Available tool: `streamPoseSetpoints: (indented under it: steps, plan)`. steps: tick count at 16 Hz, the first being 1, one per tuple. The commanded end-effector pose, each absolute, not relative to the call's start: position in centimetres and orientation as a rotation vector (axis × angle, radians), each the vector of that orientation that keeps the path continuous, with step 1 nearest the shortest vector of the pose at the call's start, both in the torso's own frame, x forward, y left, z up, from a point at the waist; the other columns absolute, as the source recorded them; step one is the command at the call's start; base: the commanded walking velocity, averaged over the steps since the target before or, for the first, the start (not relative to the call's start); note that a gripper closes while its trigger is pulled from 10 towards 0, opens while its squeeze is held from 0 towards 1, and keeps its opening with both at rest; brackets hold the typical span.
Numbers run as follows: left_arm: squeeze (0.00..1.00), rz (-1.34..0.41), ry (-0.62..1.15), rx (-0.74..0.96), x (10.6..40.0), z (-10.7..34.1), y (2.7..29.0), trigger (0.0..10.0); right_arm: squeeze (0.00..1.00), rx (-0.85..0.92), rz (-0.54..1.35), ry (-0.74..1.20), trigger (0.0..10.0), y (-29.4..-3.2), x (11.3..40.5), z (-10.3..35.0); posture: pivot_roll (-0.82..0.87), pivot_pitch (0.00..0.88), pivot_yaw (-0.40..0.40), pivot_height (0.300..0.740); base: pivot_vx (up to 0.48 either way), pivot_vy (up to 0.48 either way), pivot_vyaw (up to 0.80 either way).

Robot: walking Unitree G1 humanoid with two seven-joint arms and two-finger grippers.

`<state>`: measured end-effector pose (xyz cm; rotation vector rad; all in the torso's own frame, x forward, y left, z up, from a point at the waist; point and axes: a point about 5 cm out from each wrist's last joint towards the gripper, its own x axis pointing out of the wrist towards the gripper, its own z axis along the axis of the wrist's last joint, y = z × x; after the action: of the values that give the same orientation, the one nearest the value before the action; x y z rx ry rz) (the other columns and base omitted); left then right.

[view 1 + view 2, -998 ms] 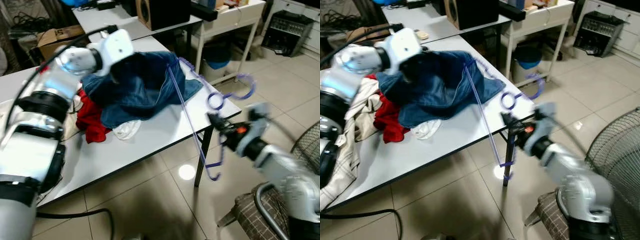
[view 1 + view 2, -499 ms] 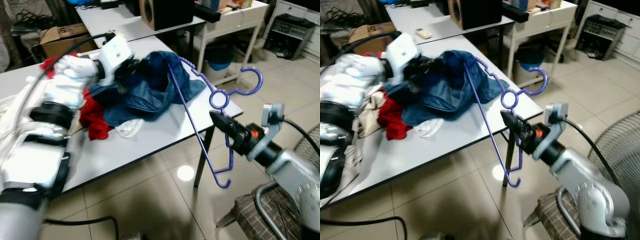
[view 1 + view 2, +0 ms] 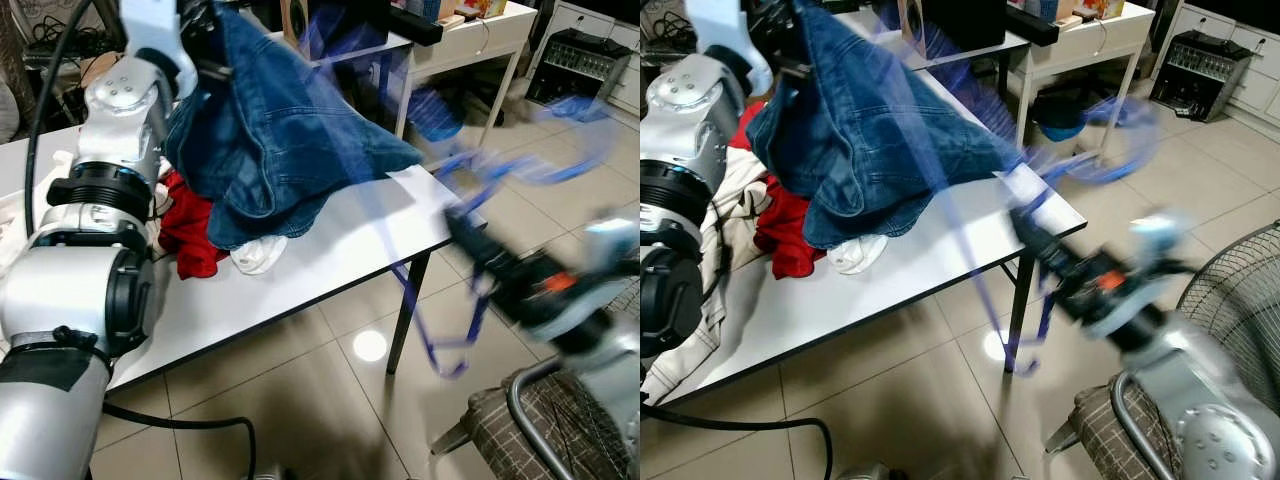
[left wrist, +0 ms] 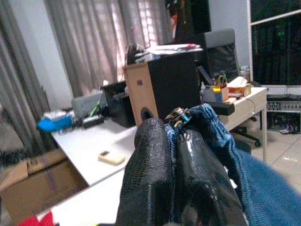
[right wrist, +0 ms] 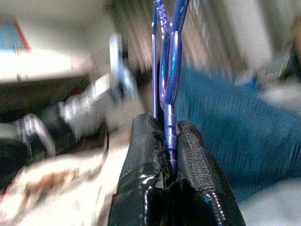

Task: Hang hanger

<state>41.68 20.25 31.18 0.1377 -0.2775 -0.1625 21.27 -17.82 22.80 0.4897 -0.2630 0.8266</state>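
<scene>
The left claw is raised above the far part of the table, clenched on the waistband of the jeans. The jeans hang from that claw, and their lower folds rest on the table top. Under and beside them lie a red garment and a white cloth, both toward the table's left side.

The right claw is off the table's right front corner, above the tiled floor. It is clenched on the purple hanger; the wire passes between the two black fingers. In the head views the hanger is strongly blurred: its hook end appears as a smear up toward the right, past the table corner, and its lower bar hangs below the table edge beside the table leg. One long side seems to run up toward the jeans, but the blur does not show whether it is threaded through them.

A speaker stands on a second table behind. A fan grille is at the far right.
</scene>
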Motion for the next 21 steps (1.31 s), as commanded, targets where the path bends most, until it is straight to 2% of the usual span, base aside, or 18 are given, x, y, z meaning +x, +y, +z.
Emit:
streamPoseSetpoints:
  steps: [1, 2, 3, 5, 8, 9, 12, 14, 15, 16, 17, 19, 21]
  plan:
    - [0.0, -0.147, -0.249, 0.05, 41.7, 30.3, 20.9, 0.0, 0.0, 0.467, 0.736, -0.338, 10.0, -18.1, 21.7, 24.1, -0.1, 0.0, 0.113, 0.74, 0.0, 0.0, 0.0]
    - [0.0, -0.223, -0.248, -0.048, 41.5, 28.8, 19.9, 0.0, 0.0, 0.383, 0.483, -0.37, 10.0, -18.7, 23.7, 24.7, -0.11, 0.0, 0.119, 0.74, 0.0, 0.0, 0.0]
    - [0.0, -0.27, -0.263, -0.082, 41.2, 28.1, 19.1, 0.0, 0.0, 0.383, 0.342, -0.389, 10.0, -19.2, 24.7, 25.0, -0.11, 0.0, 0.116, 0.74, 0.0, 0.0, 0.0]
    - [0.0, -0.318, -0.378, -0.094, 40.4, 29.0, 17.8, 0.0, 0.0, 0.326, 0.207, -0.43, 10.0, -19.4, 25.6, 25.7, -0.11, 0.0, 0.104, 0.74, 0.0, 0.0, 0.8]
    - [0.0, -0.316, -0.687, -0.067, 38.4, 36.8, 18.5, 0.0, 0.0, 0.266, 0.297, -0.452, 10.0, -17.2, 26.3, 27.2, -0.09, 0.0, 0.072, 0.74, 0.0, 0.0, 0.8]
    - [0.0, -0.314, -0.732, -0.053, 37.9, 38.1, 18.9, 0.0, 0.0, 0.271, 0.311, -0.459, 10.0, -16.9, 26.5, 27.5, -0.09, 0.0, 0.069, 0.74, 0.0, 0.0, 0.8]
    - [0.0, -0.204, -0.928, 0.194, 34.2, 44.5, 21.5, 0.0, 0.0, 0.279, 0.366, -0.496, 10.0, -14.9, 26.8, 28.5, -0.07, 0.0, 0.058, 0.74, 0.0, 0.0, 0.8]
    - [0.0, -0.129, -1.045, 0.342, 30.6, 49.2, 23.3, 0.0, 0.0, 0.251, 0.385, -0.514, 10.0, -13.9, 26.9, 29.2, -0.05, 0.0, 0.05, 0.74, 0.0, 0.0, 0.8]
    - [0.0, -0.123, -1.054, 0.354, 30.1, 49.7, 23.5, 0.0, 0.0, 0.239, 0.384, -0.515, 10.0, -13.8, 26.9, 29.3, -0.05, 0.0, 0.048, 0.74, 0.0, 0.0, 0.8]
    - [0.0, -0.162, -0.946, 0.431, 30.4, 49.1, 23.1, 0.0, 0.0, 0.26, 0.419, -0.52, 10.0, -13.4, 27.0, 29.6, -0.03, 0.0, 0.042, 0.74, 0.0, 0.0, 0.8]
    - [0.0, -0.237, -0.79, 0.516, 31.5, 46.0, 21.8, 0.0, 0.0, 0.245, 0.467, -0.521, 10.0, -12.5, 26.9, 29.7, -0.03, 0.0, 0.039, 0.74, 0.0, 0.0, 0.8]
    - [0.0, -0.262, -0.722, 0.438, 32.2, 43.5, 21.1, 0.0, 0.0, 0.263, 0.495, -0.504, 10.0, -11.9, 26.9, 29.3, -0.03, 0.0, 0.039, 0.74, 0.0, 0.0, 0.8]
    - [0.0, -0.178, -0.606, 0.428, 32.3, 40.3, 22.1, 0.0, 0.0, 0.284, 0.544, -0.48, 10.0, -10.9, 26.5, 28.1, -0.03, 0.0, 0.038, 0.74, 0.0, 0.0, 0.8]
